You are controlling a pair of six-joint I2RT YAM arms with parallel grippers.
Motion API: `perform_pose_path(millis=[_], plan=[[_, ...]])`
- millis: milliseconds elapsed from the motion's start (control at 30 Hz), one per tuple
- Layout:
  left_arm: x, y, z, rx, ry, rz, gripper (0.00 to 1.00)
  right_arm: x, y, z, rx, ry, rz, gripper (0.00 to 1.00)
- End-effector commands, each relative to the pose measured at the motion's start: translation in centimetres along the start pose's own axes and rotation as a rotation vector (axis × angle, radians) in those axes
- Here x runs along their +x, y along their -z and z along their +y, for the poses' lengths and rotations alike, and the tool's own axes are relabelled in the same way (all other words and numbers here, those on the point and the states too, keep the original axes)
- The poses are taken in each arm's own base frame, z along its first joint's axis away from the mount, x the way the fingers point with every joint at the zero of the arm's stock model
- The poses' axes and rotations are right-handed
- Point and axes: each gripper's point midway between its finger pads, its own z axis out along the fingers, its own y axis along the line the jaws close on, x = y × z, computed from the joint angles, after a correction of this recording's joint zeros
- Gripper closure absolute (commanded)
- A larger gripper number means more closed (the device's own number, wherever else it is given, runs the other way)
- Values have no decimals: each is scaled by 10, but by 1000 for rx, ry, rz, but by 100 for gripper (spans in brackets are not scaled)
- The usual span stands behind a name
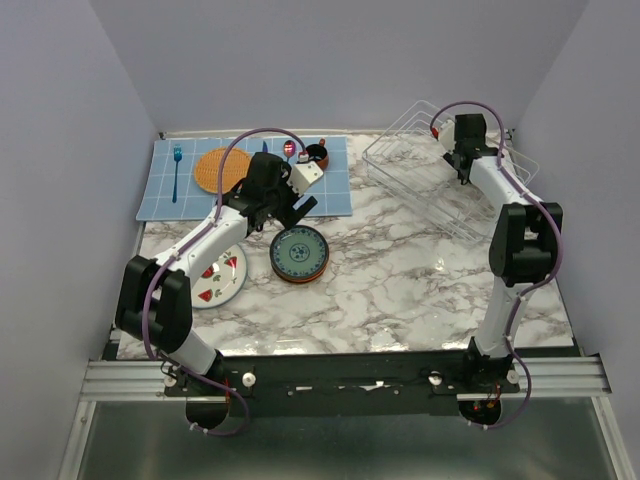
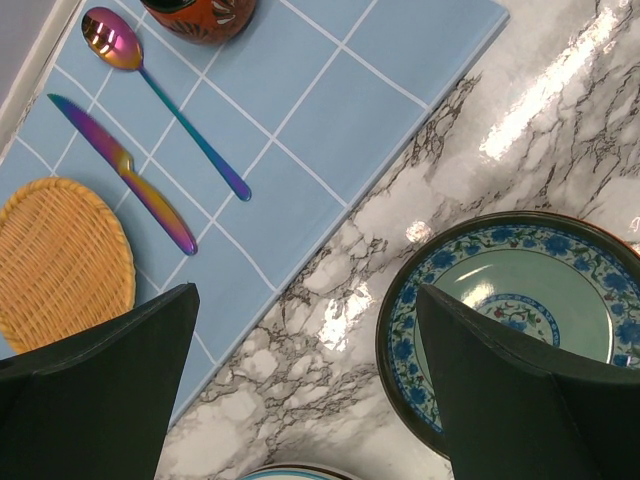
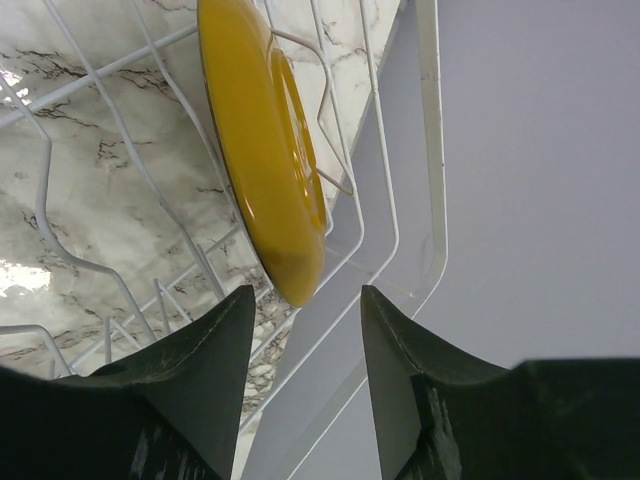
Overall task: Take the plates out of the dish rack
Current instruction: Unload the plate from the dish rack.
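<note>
A: The right gripper (image 3: 305, 300) is down in the far corner of the rack (image 3: 432, 150). Its fingers are spread and there's nothing between them.

B: Where's the plate?

A: There's one yellow plate (image 3: 262, 150) standing on edge in the wires, dead ahead of that gripper. Its lowest rim sits right at the mouth of the gap, a shade toward the finger on the marble side. I can't see any contact.

B: Which way does it run?

A: It's edge-on to the tool. The thin rim faces the gripper and the disc runs straight away from it, leaning a little, with one face toward each finger. I'd say that's what the grab turns on: push forward, let the rim slide into the gap, then squeeze.

B: Any trouble ahead?

A: Possibly the wires. A divider hugs the plate's face and a fingertip could snag on it.

B: And the other arm?

A: It's well apart from the rack, so this grab is the right arm's job. The left gripper (image 2: 307, 292) hangs over the marble, spread wide and empty. A green-and-blue plate (image 2: 510, 310) lies flat beside one of its fingers, on top of a small stack. A plate with red wedges (image 1: 222, 275) lies further back, under the arm.
</note>
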Motion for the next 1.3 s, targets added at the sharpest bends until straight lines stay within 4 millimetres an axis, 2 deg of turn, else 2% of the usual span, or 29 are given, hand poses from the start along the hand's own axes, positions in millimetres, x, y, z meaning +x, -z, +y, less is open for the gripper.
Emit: perform_pose_path(millis=[0,267,433,767,833,1000,1267], plan=[[-7,0,3,3,3,-10,1,-7,-12,-1,13,-11,-12,46],[-2,-3,2,7,-1,0,1,-9,-28,1,15,-4,2,49],[1,-5,1,11,-2,11,1,-3,-38,-2,27,-3,21,51],[3,-7,0,17,2,20,1,1,-35,-10,40,-2,22,76],[3,-7,0,19,2,21,1,2,-35,-11,42,-2,25,78],[4,-6,-1,22,6,26,1,2,-23,-19,58,-9,16,83],[1,-7,-3,33,18,17,1,1,14,-47,94,-33,-23,86]])
